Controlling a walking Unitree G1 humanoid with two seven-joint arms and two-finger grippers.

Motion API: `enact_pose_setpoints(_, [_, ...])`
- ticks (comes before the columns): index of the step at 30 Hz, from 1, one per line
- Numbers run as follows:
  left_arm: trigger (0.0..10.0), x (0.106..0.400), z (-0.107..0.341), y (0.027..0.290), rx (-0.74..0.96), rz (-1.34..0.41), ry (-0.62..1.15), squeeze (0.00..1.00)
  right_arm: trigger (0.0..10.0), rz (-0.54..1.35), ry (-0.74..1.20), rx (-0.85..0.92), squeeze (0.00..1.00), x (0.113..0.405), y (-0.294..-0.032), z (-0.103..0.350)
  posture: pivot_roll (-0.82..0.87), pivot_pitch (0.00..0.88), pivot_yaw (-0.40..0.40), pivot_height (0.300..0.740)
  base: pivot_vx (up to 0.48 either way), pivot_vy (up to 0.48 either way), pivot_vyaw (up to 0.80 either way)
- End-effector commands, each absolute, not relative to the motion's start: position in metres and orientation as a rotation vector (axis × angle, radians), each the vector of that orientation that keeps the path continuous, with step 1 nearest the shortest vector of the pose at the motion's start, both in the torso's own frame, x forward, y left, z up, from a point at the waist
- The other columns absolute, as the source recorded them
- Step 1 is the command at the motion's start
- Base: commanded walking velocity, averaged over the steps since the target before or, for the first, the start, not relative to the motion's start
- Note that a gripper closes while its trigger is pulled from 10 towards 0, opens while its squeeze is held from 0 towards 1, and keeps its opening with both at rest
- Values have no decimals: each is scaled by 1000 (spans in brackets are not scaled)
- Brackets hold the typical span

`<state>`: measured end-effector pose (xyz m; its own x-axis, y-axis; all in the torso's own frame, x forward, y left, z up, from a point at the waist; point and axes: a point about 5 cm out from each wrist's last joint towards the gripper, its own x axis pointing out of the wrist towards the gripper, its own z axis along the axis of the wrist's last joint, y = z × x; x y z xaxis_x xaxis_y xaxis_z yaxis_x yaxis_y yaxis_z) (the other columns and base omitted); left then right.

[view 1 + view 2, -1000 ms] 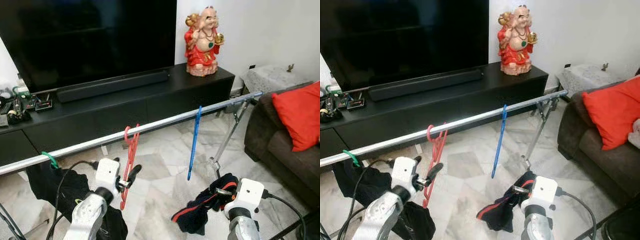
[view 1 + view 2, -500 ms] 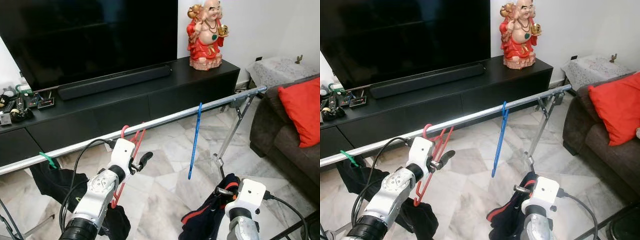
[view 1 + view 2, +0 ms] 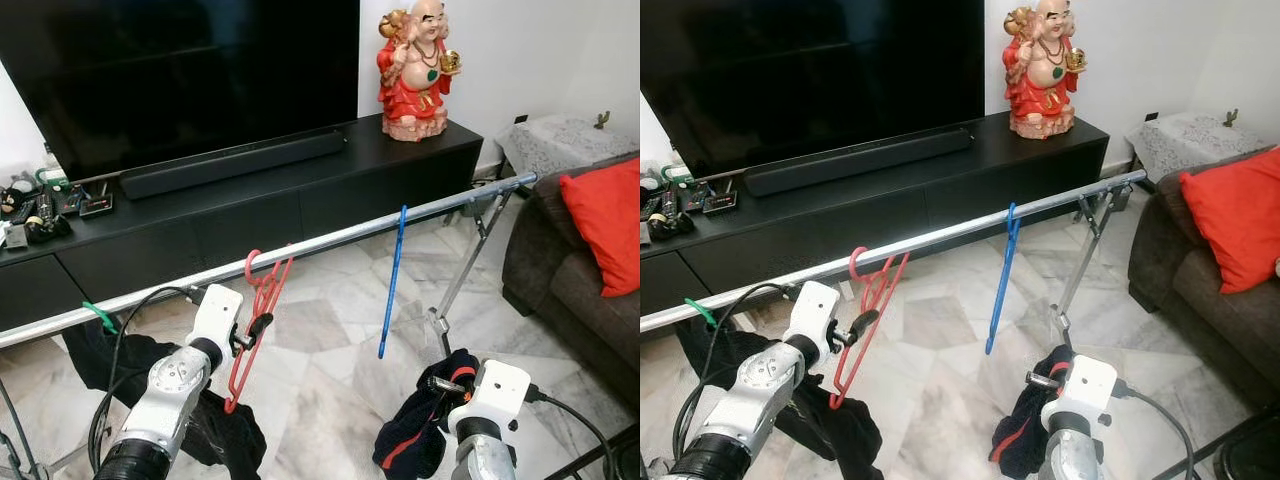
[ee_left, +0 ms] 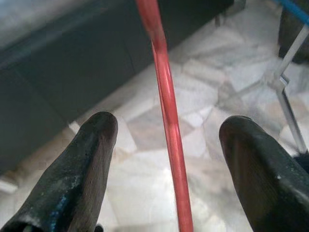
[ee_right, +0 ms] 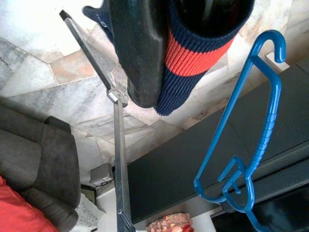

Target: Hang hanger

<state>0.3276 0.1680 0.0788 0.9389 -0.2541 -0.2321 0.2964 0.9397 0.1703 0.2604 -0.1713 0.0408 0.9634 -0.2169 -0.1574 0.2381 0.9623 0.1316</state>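
A red hanger (image 3: 258,315) hangs by its hook on the silver rail (image 3: 330,240). My left gripper (image 3: 255,328) is at the hanger's side bar, below the rail. In the left wrist view its fingers (image 4: 91,150) stand open, with the red hanger's bar (image 4: 164,92) running between them and touching neither. A blue hanger (image 3: 391,280) hangs further right on the rail. Low at the right, my right gripper (image 3: 440,384) is shut on a navy garment with a red stripe (image 5: 203,43), which droops toward the floor.
A black TV stand (image 3: 300,190) with a soundbar and a large TV stands behind the rail, a red figurine (image 3: 418,65) on its right end. A dark sofa (image 3: 570,270) with a red cushion is at the right. Dark clothing on a green hanger (image 3: 100,318) hangs at the rail's left. The rack's leg (image 3: 455,280) slants down at right.
My left arm turned its gripper a little but otherwise barely moved. The red hanger stays hooked on the rail. The right gripper still holds the garment.
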Motion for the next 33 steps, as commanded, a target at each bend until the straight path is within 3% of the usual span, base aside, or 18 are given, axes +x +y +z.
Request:
enact_pose_setpoints(1, [10000, 332, 80, 165, 240, -287, 212, 0, 10000, -217, 119, 150, 0, 264, -167, 45, 46, 43, 99, 740, 0, 0, 0])
enact_pose_setpoints(10, [10000, 353, 88, 152, 268, -226, 222, 0, 10000, -229, 119, 147, 0, 261, -171, 44, 34, 43, 102, 740, 0, 0, 0])
enact_pose_setpoints(25, [10000, 358, 87, 148, 270, -150, 236, 0, 10000, -227, 118, 149, 0, 261, -170, 44, 30, 46, 105, 740, 0, 0, 0])
enact_pose_setpoints(26, [6510, 359, 86, 148, 268, -149, 237, 0, 10000, -227, 118, 149, 0, 261, -170, 45, 30, 46, 105, 740, 0, 0, 0])
enact_pose_setpoints(27, [2157, 359, 86, 147, 263, -152, 238, 0, 10000, -227, 118, 149, 0, 261, -169, 45, 30, 46, 105, 740, 0, 0, 0])
enact_pose_setpoints(28, [0, 359, 86, 144, 252, -160, 237, 0, 10000, -226, 118, 149, 0, 262, -169, 45, 30, 46, 105, 740, 0, 0, 0])
enact_pose_setpoints(33, [0, 359, 86, 140, 269, -188, 236, 0, 10000, -227, 118, 148, 0, 262, -170, 45, 25, 47, 105, 740, 0, 0, 0])
